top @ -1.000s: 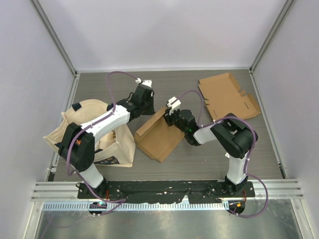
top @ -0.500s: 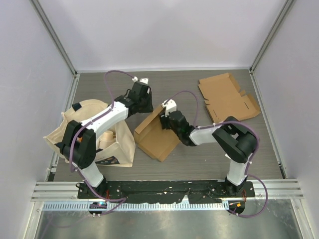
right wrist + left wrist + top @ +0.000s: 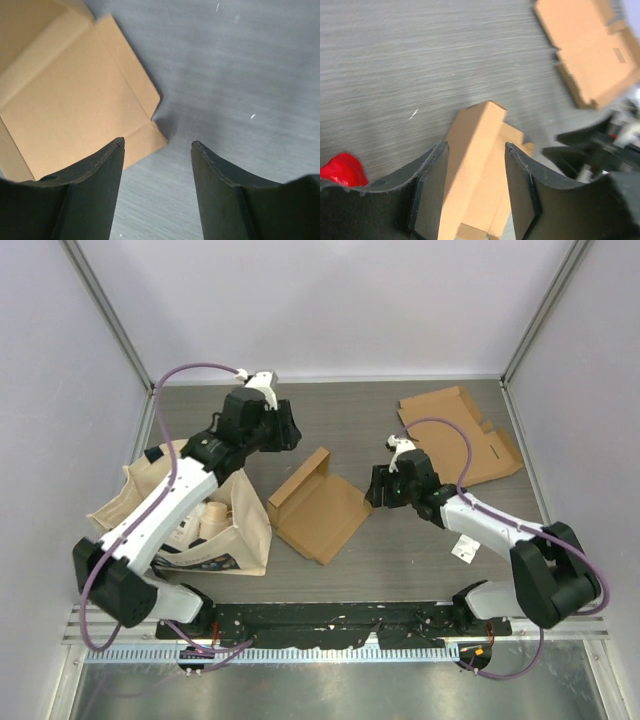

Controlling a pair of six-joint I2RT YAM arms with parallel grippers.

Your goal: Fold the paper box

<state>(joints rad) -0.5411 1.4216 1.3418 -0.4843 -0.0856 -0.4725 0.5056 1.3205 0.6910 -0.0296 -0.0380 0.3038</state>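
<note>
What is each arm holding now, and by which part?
Nothing. The left fingers and right fingers stand open, clear of the box.

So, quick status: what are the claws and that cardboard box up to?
Both open, empty: left gripper, right gripper. Partly folded paper box lies between them, not gripped. Flat cardboard and tote bag off to the sides, clear.

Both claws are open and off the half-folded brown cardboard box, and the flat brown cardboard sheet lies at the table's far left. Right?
No. The flat brown cardboard sheet lies at the far right of the table, as the top external view shows. The left claw and right claw are indeed open and off the half-folded brown cardboard box.
</note>
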